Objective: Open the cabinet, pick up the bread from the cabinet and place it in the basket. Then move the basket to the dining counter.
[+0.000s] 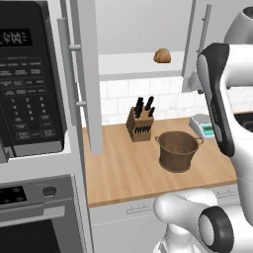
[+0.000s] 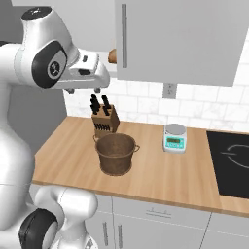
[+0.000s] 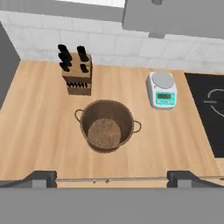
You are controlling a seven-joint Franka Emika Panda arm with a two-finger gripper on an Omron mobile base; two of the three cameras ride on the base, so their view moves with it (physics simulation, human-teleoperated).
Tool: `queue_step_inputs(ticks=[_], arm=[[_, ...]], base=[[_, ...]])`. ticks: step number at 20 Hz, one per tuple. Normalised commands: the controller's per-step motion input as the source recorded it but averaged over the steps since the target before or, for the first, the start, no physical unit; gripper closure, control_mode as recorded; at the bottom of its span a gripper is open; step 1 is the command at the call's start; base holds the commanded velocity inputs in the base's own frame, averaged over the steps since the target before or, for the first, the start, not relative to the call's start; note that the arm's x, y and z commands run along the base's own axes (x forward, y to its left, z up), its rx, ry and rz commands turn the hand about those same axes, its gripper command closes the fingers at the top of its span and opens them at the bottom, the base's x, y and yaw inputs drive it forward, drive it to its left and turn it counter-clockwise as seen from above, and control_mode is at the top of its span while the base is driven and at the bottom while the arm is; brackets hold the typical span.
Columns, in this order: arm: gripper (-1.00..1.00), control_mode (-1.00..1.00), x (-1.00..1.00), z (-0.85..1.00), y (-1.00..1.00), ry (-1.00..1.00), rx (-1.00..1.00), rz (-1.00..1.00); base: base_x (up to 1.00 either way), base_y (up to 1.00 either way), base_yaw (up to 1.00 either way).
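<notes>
Over on the wooden worktop (image 2: 160,180), a knife block (image 2: 105,118) stands upright near the white tiled wall (image 2: 146,106), black handles poking out of its top. To its right sits a small kitchen scale (image 2: 174,137), white with a teal display panel, well apart from the block. Further right, a black cooktop (image 2: 231,163) lies flush in the surface. On the far left, a black microwave (image 1: 27,79) sits above an oven (image 1: 34,217). White drawer fronts (image 2: 155,211) run below.
</notes>
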Motion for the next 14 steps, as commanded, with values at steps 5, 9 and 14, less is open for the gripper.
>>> queue_step_inputs(ticks=[5, 9, 14], arm=[[-1.00, -1.00, 0.14, 0.42, -0.31, -0.38, 0.21, -0.43], [-1.00, -1.00, 0.45, 0.73, -0.38, -0.39, 0.02, -0.03], [-1.00, -1.00, 0.64, 0.74, -0.14, -0.28, 0.00, 0.04]], base=[[0.00, 0.00, 0.00], [0.00, 0.00, 0.00], [0.00, 0.00, 0.00]])
